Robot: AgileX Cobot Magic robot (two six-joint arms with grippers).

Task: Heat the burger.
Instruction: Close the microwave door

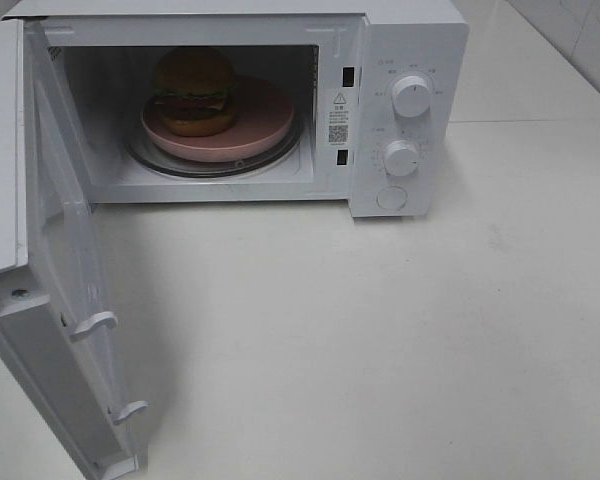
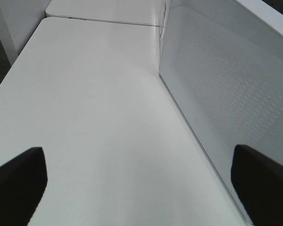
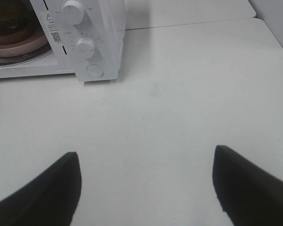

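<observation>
Inside the open microwave (image 1: 280,110), the burger (image 1: 195,90) sits on a pink plate (image 1: 265,125), toward the plate's left side as the high camera shows it. The plate rests on the glass turntable (image 1: 160,160), whose clear rim shows around the plate's front edge. The microwave door (image 1: 65,270) is swung fully out to the left, its inner face with two white latch hooks toward the camera. On the control panel at the right of the cavity are two round white knobs, an upper knob (image 1: 412,95) and a lower knob (image 1: 401,158), with a round button (image 1: 391,198) below them. The microwave stands at the back of a white surface (image 1: 380,340).

Neither arm appears in the high view. The left pincer (image 2: 141,181) is released, its dark fingers spread wide over bare surface just beside the perforated face of the door, grasping nothing. The right pincer (image 3: 146,188) is likewise released, fingers apart above the surface, well in front of the control panel, with nothing between them. In the right wrist view the burger is only partly visible at the edge of the cavity.
</observation>
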